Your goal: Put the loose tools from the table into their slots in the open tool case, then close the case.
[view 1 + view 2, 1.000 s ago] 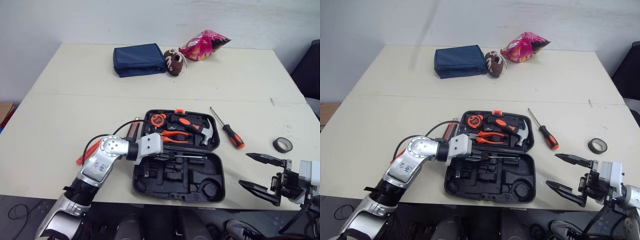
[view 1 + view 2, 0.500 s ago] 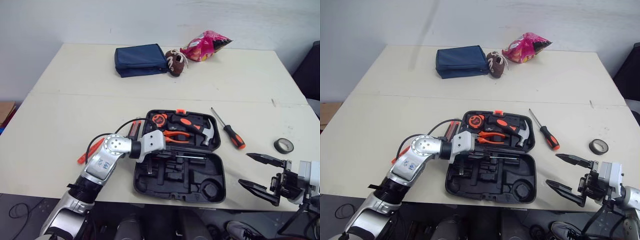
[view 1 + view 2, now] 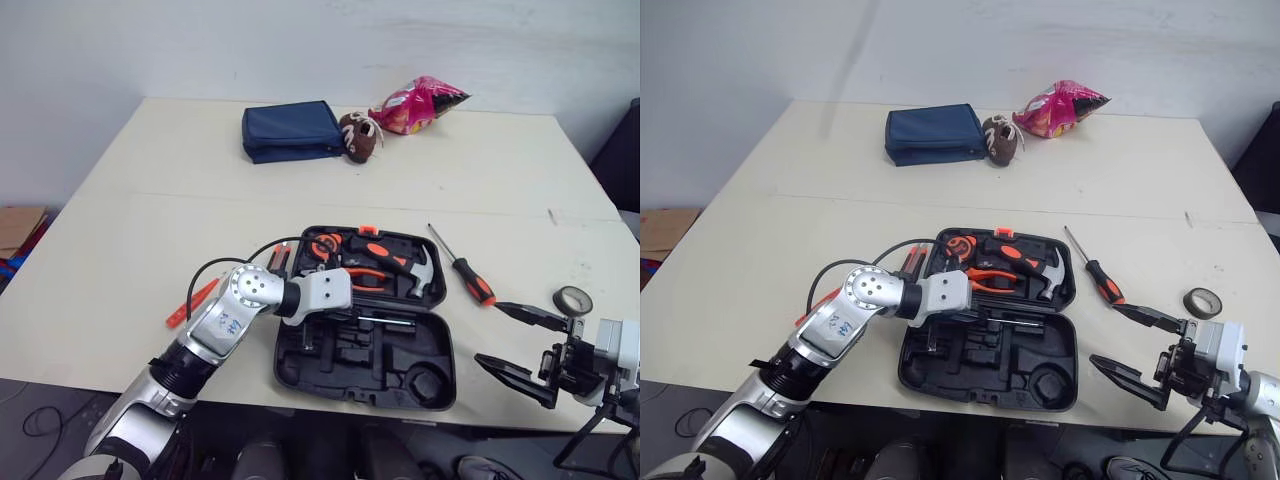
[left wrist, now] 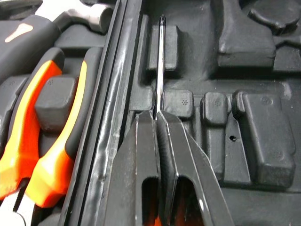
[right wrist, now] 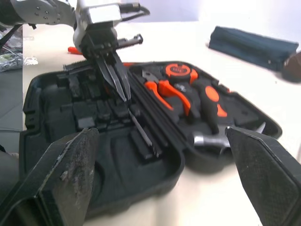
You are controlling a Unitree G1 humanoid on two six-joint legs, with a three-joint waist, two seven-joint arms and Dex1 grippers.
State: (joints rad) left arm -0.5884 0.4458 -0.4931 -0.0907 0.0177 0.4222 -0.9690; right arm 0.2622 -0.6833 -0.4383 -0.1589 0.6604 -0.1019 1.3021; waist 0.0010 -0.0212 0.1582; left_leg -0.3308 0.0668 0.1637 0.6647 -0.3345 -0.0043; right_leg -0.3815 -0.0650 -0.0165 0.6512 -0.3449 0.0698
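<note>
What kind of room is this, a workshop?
Probably an indoor lab or test room: a plain white wall, a table holding an open tool case, plus unrelated props like a snack bag and blue pouch.

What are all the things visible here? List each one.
table: one, cream
tool case: one, black, open, near edge
hammer, pliers, tape measure: one each, black-orange, case's far half
thin screwdriver: one, metal, case's near half
loose screwdriver: one, orange-black, right of case
tape roll: one, black, far right
orange tools: two, left of case
pouch: one, navy, far side
small shoe: one, brown, beside pouch
snack bag: one, pink, beside shoe
left gripper: jaws shut on thin screwdriver
right gripper: jaws open, right of case
</note>
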